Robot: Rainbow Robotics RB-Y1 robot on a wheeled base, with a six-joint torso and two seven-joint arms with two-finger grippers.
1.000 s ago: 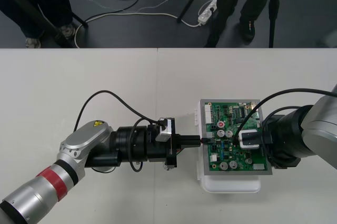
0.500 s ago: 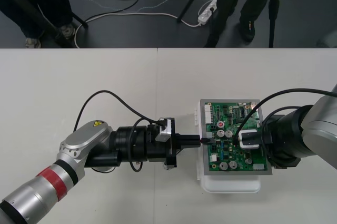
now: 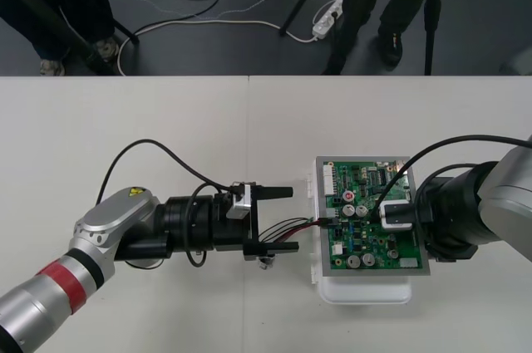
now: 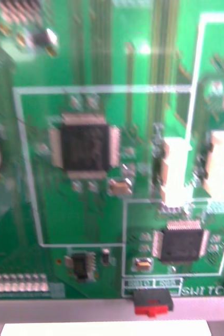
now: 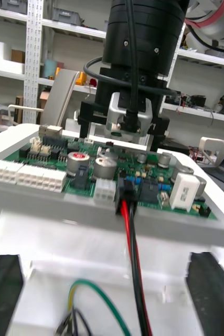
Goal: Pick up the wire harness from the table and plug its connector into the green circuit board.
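Left gripper (image 3: 283,218) has released: its fingers (image 3: 278,192), closed together at the board's edge a second ago, now stand wide apart, and the arm has pulled back toward 9 o'clock, leaving a gap of table (image 3: 166,137) between fingertips and board. The wire harness (image 3: 293,225) stays behind. Its black plug (image 5: 126,191) lies flat in a connector at the 9 o'clock edge of the green circuit board (image 3: 366,241), and the red and black wires (image 5: 132,247) run from it back between the open fingers (image 5: 4,286), with a green wire (image 5: 91,286) looping low near the gripper. The plug did not follow the retreat, so it looks seated; insertion is probably done, though how deep it sits cannot be confirmed. Right gripper (image 3: 386,213) hovers over the board's 3 o'clock half, above the white base (image 3: 366,291); its fingers are wide apart. Remaining risk: the wires lie across the lower finger's path, so a snag during further withdrawal could tug the plug out.
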